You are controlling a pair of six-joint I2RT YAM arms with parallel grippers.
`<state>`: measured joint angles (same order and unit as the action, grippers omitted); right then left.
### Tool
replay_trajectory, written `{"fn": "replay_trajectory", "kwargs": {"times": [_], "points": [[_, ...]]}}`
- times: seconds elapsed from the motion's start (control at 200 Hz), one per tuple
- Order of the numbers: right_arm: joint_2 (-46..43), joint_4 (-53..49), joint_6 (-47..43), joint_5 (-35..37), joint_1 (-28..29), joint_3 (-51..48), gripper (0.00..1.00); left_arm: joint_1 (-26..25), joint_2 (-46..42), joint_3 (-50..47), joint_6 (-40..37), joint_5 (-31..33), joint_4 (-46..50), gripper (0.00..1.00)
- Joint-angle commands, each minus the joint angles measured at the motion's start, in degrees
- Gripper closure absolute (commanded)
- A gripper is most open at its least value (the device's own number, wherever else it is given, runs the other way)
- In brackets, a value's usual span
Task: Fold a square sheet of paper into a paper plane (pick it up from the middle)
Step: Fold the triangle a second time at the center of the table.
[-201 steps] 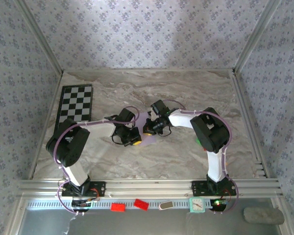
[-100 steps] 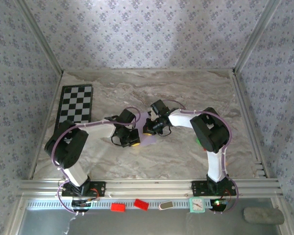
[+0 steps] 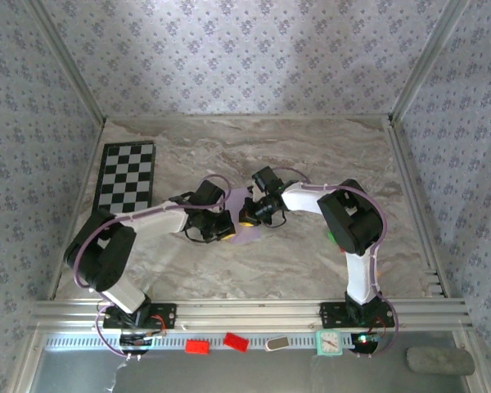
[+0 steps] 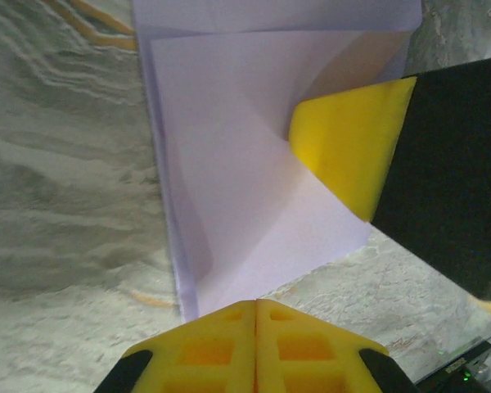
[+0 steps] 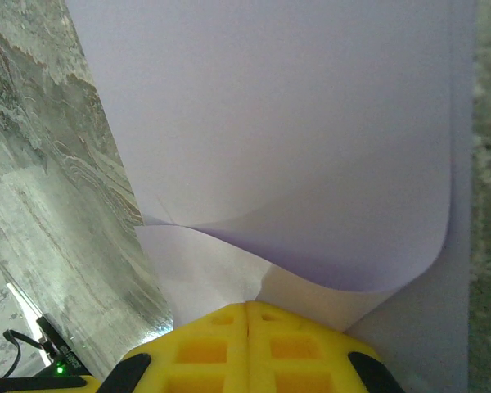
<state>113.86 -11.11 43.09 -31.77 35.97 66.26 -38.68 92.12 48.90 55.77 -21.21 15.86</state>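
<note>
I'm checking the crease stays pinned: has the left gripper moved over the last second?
Yes. The left gripper has risen a little, though it has barely shifted sideways relative to the black-and-white checkered board; its arm's elbow swung left, away from the board.

Table (image 3: 311, 155): grey-beige marbled top, metal rails along its side edges. Black-and-white checkerboard (image 3: 127, 172) lies flat at 10 o'clock, close to the left rail. Square sheet of paper (image 4: 229, 164), pale lilac, lies about the centre, well apart from the board. It is partly folded, with one flap raised off the layer flat on the marble.
</note>
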Motion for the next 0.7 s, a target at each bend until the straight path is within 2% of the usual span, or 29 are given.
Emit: {"fn": "replay_trajectory", "kwargs": {"times": [0.0,0.19,0.485,0.695], "points": [[4.9,-7.0,0.9,7.0,-0.7,-2.5,0.99,-0.7,2.1,-0.3,1.4,-1.5,-2.1,0.93],[5.1,-6.8,1.2,6.8,-0.9,-2.6,0.99,-1.0,3.4,-0.8,1.3,-0.6,-1.8,0.93],[5.5,-7.0,0.9,7.0,-1.2,-2.7,0.99,-1.2,4.6,-3.3,-2.0,3.5,4.8,0.94],[5.3,-6.9,0.9,7.1,-1.3,-3.1,0.99,-1.1,2.0,-5.6,-2.8,4.7,8.3,0.96]]}}
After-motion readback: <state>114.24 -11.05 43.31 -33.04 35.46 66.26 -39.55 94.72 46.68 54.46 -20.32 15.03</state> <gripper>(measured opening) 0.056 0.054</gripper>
